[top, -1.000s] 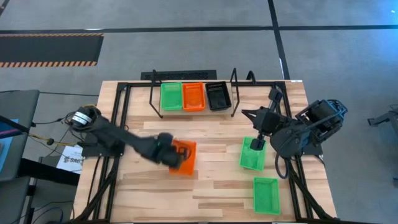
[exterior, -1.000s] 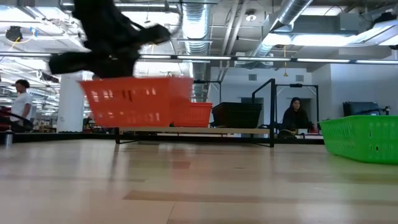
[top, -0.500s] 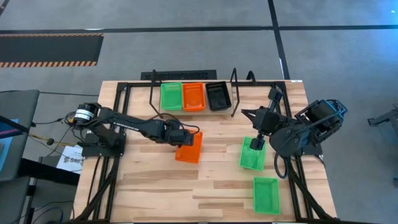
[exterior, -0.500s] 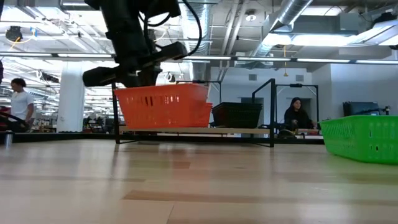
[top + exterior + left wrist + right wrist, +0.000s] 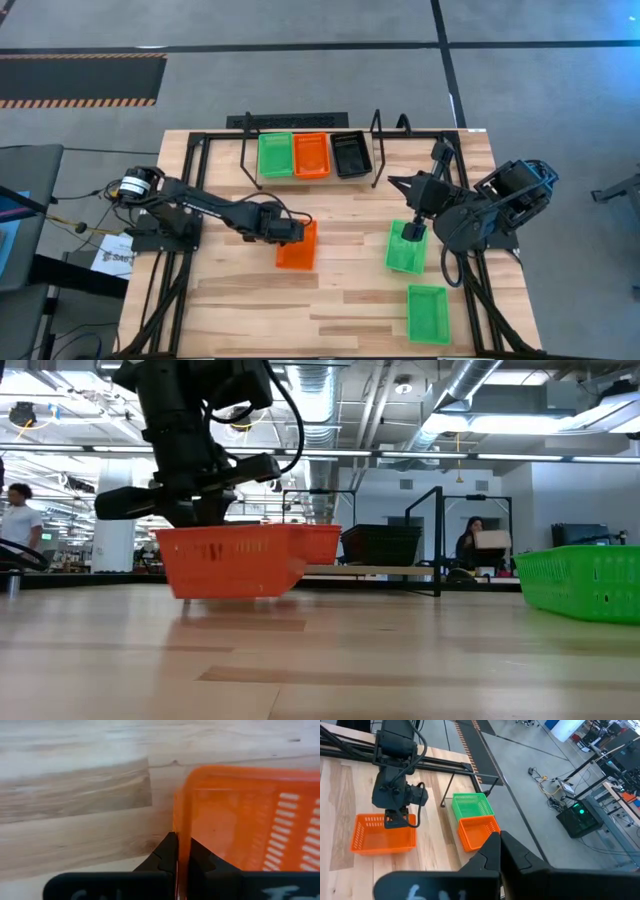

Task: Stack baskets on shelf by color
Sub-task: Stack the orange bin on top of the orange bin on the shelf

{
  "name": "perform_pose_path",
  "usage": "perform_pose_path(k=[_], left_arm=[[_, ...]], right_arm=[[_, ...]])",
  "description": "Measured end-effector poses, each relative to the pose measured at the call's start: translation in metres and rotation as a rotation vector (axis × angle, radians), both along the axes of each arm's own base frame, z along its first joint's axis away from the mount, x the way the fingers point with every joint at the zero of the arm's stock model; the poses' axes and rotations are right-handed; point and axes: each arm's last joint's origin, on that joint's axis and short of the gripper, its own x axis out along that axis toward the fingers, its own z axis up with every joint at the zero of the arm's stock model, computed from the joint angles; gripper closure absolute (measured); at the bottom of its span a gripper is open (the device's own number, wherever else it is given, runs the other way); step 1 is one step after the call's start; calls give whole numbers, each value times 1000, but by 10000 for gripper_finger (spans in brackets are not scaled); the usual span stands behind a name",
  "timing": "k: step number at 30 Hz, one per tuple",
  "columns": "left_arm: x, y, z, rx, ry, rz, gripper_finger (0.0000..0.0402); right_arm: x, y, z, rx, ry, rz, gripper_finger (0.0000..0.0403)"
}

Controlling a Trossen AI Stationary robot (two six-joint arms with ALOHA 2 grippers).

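A pale wooden table (image 5: 250, 300) fills the middle of the overhead view, with a black tube frame (image 5: 190, 170) around its edges and a grey floor beyond.

At the far edge of the table stands the shelf (image 5: 310, 160), a low black wire rack with an upright looped bracket at each end. Three baskets sit side by side in it — a green basket (image 5: 276, 155) on the left, an orange basket (image 5: 311, 155) in the middle and a black basket (image 5: 350, 154) on the right.

The left arm (image 5: 210, 208) reaches in from the table's left side toward the centre. Its left gripper (image 5: 291, 230) is clamped on the left rim of a loose orange basket (image 5: 296, 247), the fingers (image 5: 167, 852) pinching the thin plastic wall. In the table-level view this basket sits low, at or just above the wood; contact cannot be told.

The right arm (image 5: 490, 210) is folded over the table's right side. Its right gripper (image 5: 412, 231) is closed, over the far edge of a loose green basket (image 5: 405, 250); it is well above the rim and does not pinch it.

A second loose green basket (image 5: 427, 313) lies near the front right corner, apart from both arms.

In the room behind the table, a seated person (image 5: 472, 548) and a person at the left edge (image 5: 18, 525) are visible.
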Motion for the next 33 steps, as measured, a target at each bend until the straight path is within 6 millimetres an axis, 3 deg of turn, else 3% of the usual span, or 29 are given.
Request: perform_pose_path(k=[9, 22, 27, 33], left_arm=[[2, 0, 1, 22, -10, -73, 388], [10, 6, 11, 24, -116, -127, 289], [9, 11, 48, 92, -247, -191, 266], [-12, 14, 119, 303, -452, -243, 255]], right_arm=[[0, 0, 0, 0, 0, 0, 388], [0, 0, 0, 0, 1, 1, 390], [0, 0, 0, -3, 3, 2, 389], [0, 0, 0, -11, 12, 10, 387]])
